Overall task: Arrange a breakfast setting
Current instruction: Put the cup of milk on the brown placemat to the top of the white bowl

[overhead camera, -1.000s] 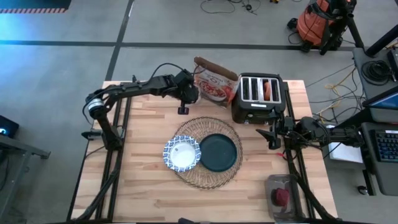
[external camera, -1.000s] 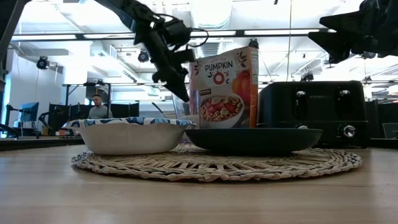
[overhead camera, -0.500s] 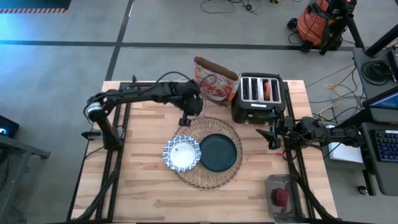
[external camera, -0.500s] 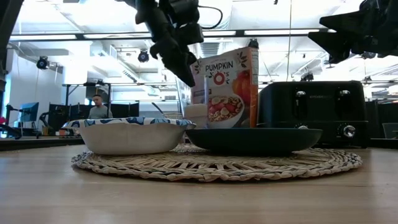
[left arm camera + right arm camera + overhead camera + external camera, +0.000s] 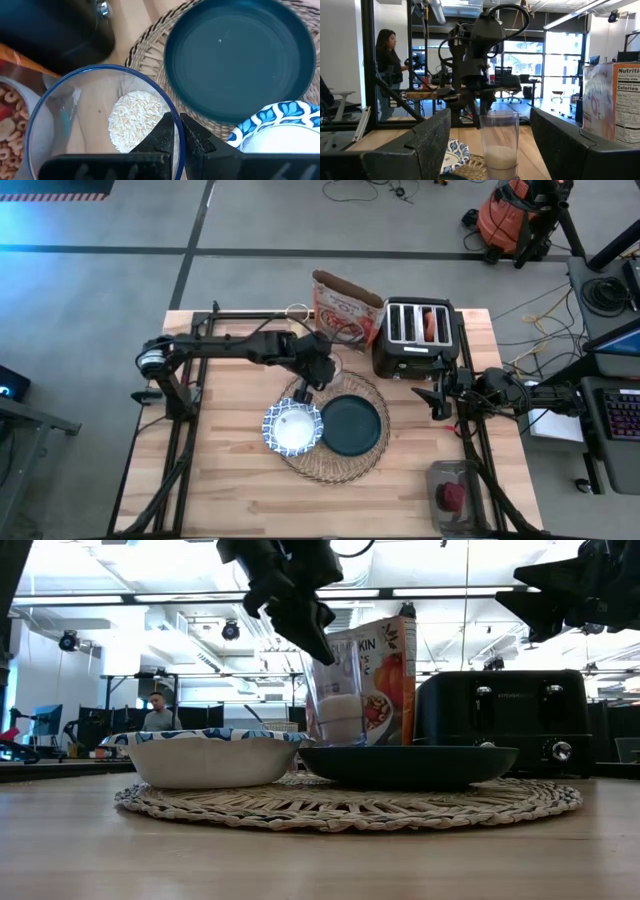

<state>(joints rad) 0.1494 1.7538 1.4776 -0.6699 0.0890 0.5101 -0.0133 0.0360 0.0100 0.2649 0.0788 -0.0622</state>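
My left gripper (image 5: 311, 378) is shut on the small clear glass (image 5: 328, 366), which holds white grains and stands upright at the far edge of the round woven placemat (image 5: 335, 465). The teal plate (image 5: 352, 425) and the blue-and-white bowl (image 5: 292, 428) lie on the placemat. My right gripper (image 5: 437, 395) is open and empty, right of the placemat. A browned bagel (image 5: 432, 325) stands in a toaster slot. The red fruit (image 5: 452, 496) lies in a clear box at the near right. The spoon is out of view. My left gripper pinches the glass's rim (image 5: 175, 120) on the side toward the bowl, one finger (image 5: 162, 137) inside the glass and one (image 5: 194, 140) outside. The fingers come from above, slanting down (image 5: 320, 640). The glass (image 5: 338, 700) hangs upright; the plate hides its base.
The black toaster (image 5: 415, 340) and the cereal bag (image 5: 345, 315) stand at the table's far edge behind the placemat. A person (image 5: 386, 65) stands in the room beyond the table. Bare wood (image 5: 230, 490) lies near and left of the placemat.
My left gripper has carried the glass from beside the cereal bag toward the table's near edge and a little to the right, to the placemat's far edge. The glass stays upright and the gripper stays shut on it.
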